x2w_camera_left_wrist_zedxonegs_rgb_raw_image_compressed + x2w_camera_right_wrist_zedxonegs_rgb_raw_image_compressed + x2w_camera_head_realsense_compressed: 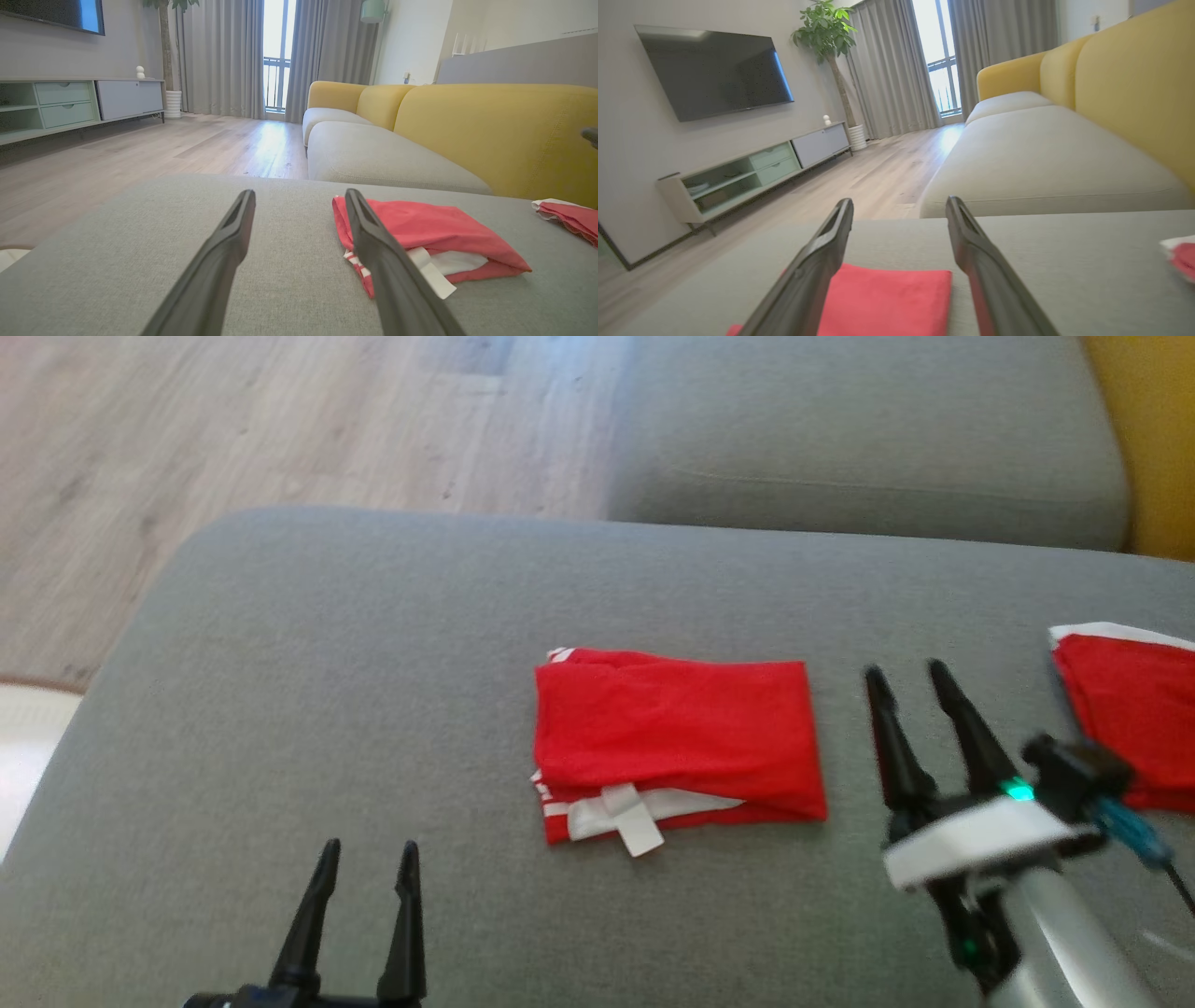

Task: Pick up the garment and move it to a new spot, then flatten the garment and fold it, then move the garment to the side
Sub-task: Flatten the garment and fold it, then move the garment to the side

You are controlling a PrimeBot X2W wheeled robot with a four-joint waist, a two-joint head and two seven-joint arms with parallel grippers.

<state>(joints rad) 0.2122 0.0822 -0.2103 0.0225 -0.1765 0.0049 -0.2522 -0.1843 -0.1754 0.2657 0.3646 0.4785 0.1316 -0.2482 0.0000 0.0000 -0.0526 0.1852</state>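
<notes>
Garment folded flat, left end effector wide, empty, right end effector likewise

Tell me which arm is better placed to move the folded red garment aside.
Right, probably. The right gripper stands open close beside the folded red garment; the left gripper, also open, sits farther from it.

Garment red, white trim; cushion grey; sofa back yellow; floor pale wood.
</notes>
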